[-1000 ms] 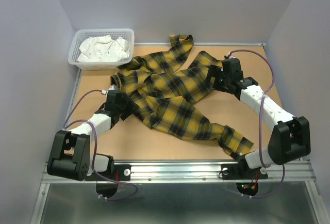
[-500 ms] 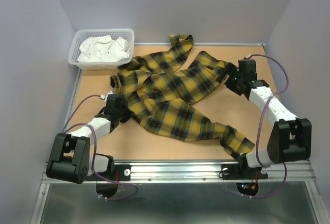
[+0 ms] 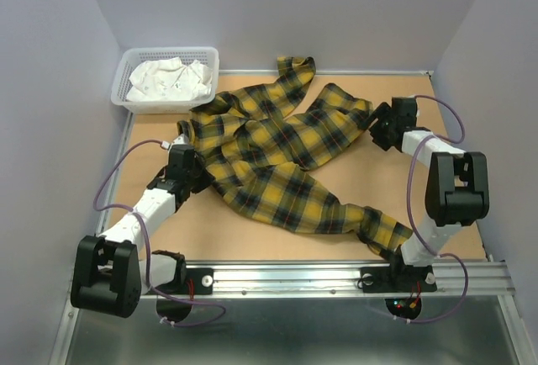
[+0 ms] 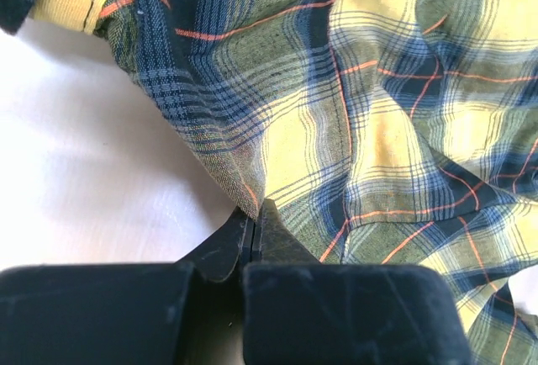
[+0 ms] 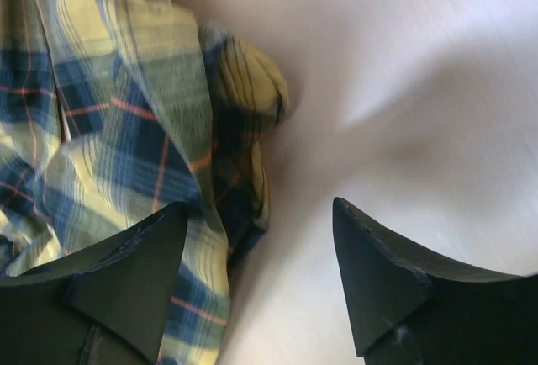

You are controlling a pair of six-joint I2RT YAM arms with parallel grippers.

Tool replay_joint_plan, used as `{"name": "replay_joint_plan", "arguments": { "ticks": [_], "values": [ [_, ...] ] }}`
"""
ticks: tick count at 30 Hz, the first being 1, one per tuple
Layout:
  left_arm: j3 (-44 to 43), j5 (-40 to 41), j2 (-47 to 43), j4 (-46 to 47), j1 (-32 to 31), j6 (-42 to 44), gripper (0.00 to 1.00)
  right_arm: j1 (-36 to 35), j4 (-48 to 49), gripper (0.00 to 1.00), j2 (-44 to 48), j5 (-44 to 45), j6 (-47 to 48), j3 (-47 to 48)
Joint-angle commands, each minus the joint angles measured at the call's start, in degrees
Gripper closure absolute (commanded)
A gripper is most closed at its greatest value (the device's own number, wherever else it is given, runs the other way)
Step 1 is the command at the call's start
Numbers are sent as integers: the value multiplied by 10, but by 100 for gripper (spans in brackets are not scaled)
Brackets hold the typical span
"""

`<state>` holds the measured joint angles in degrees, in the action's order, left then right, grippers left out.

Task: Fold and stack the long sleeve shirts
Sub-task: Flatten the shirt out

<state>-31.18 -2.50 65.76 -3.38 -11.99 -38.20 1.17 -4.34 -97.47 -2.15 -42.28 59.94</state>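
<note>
The left gripper (image 4: 254, 220) is clamped on the left edge of the soft, crumpled yellow-and-navy plaid shirt (image 3: 277, 150), sprawled unfolded across the table (image 3: 361, 182). Spreading it flat is judged the step in hand; the right gripper (image 5: 259, 214), jaws apart astride a bunched edge, must be closed and drawn outward.

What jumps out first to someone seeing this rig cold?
A big yellow-and-dark plaid shirt sprawls unfolded across the middle of the table, one sleeve trailing to the near right. A white basket holding white cloth sits in the far left corner. The left jaws are shut on the shirt's left edge; the right jaws stand open at its right edge.
</note>
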Motion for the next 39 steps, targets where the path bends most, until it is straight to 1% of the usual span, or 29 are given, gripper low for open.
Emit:
{"name": "replay_joint_plan", "arguments": {
  "ticks": [1, 5, 10, 13, 14, 16, 17, 19, 20, 22, 23, 25, 26, 29, 30, 32, 33, 34, 35, 37, 38, 39],
  "values": [
    [-28, 13, -19, -39, 5, 39, 100, 6, 65, 27, -27, -5, -8, 67],
    [-38, 14, -23, -53, 11, 55, 100, 6, 67, 32, -60, -5, 3, 108],
    [-40, 7, -25, -58, 17, 65, 100, 6, 67, 35, -83, -1, 18, 141],
    [-38, -2, -23, -59, 21, 68, 100, 6, 65, 41, -99, 0, 26, 156],
    [-40, -3, -24, -59, 22, 69, 100, 6, 66, 44, -103, 0, 30, 160],
    [-41, -2, -26, -61, 24, 73, 100, 6, 66, 46, -112, 3, 31, 166],
    [-42, -2, -26, -64, 26, 75, 100, 6, 65, 51, -115, 7, 32, 167],
    [-46, 0, -25, -68, 29, 80, 100, 6, 66, 57, -120, 15, 33, 168],
    [-48, 0, -26, -69, 30, 81, 100, 6, 66, 64, -123, 18, 35, 170],
    [-53, 3, -27, -73, 34, 86, 100, 6, 65, 73, -126, 20, 39, 171],
    [-58, 7, -26, -75, 35, 92, 100, 7, 64, 82, -125, 20, 42, 175],
    [-69, 20, -21, -84, 40, 99, 100, 9, 63, 93, -123, 20, 48, 184],
    [-86, 21, -19, -87, 43, 109, 100, 9, 60, 99, -122, 20, 50, 203],
    [-127, 14, 1, -96, 52, 117, 100, 17, 46, 99, -112, 20, 62, 248],
    [-163, 8, 7, -96, 54, 121, 100, 21, 45, 99, -109, 19, 73, 290],
    [-207, -16, 31, -99, 57, 120, 100, 29, 23, 99, -103, 20, 84, 335],
    [-255, -29, 41, -99, 58, 120, 100, 32, 21, 99, -100, 20, 94, 363],
    [-283, -57, 57, -102, 60, 117, 100, 38, 18, 99, -93, 19, 96, 409],
    [-335, -69, 64, -102, 62, 114, 100, 42, 17, 99, -88, 17, 91, 434],
    [-382, -94, 69, -102, 63, 108, 100, 47, 17, 99, -77, 8, 86, 471],
    [-403, -106, 67, -98, 64, 106, 100, 49, 19, 99, -65, 4, 86, 508],
    [-441, -109, 65, -97, 69, 106, 100, 49, 19, 99, -59, 0, 90, 521]
  ]
}}
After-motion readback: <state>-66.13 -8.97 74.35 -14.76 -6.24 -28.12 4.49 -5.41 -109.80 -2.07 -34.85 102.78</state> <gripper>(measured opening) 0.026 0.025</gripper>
